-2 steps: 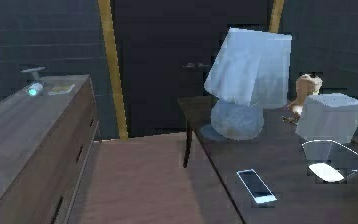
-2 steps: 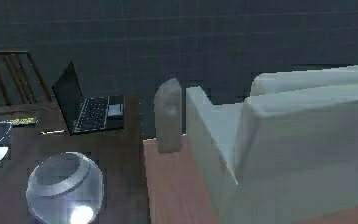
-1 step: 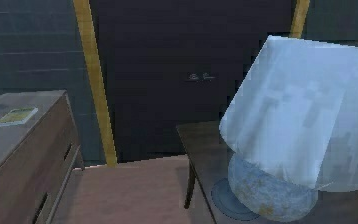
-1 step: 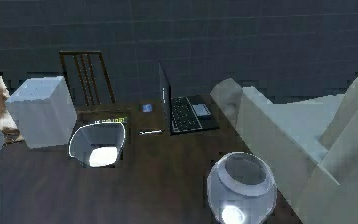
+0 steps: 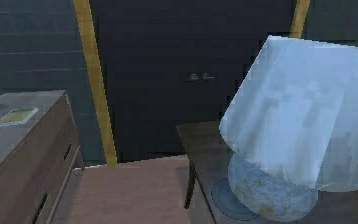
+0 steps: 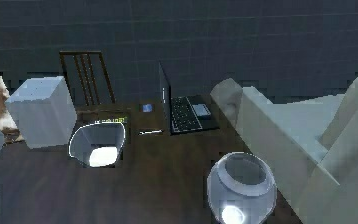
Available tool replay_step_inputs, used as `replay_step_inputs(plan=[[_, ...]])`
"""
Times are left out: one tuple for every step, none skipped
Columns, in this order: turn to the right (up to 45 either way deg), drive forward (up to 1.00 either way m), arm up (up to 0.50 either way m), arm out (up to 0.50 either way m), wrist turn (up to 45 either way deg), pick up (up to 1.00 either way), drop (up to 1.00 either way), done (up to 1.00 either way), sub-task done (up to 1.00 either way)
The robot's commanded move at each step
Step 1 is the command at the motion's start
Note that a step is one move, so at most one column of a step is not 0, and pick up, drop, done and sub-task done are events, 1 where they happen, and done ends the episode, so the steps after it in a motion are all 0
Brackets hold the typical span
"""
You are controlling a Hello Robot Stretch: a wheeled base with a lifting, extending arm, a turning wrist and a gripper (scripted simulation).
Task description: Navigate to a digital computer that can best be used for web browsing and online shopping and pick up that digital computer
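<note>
Item: laptop [image 6: 182, 108], the task's digital computer. It stands at the counter's [image 6: 47, 190] far edge, near the right end, lid raised. The screen is upright on the arm side view's left and the keyboard lies flat to its right, so the hinge line runs roughly from the counter's near side to its far side. Also on the counter are a glass bowl [image 6: 242, 188] at the near edge, a white rounded vessel [image 6: 99, 145] mid-depth toward the left end, a white box [image 6: 44, 110] at the left end, and a small pale object [image 6: 146, 107] just beside the laptop. A wooden chair [image 6: 87, 75] stands behind the far edge, and a pale sofa [image 6: 297, 130] is off the right end. My tool: grip state and load, I cannot tell. Judgement: the laptop lies at the counter's far edge, beyond the glass bowl and slightly left of it. My reach must therefore clear that bowl.
</note>
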Motion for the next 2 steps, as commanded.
replay_step_inputs(plan=[[0.0, 0.0, 0.36, 0.0, 0.0, 0.0, 0.0, 0.0, 0.0], [0.0, 0.0, 0.0, 0.5, 0.0, 0.0, 0.0, 0.0, 0.0]])
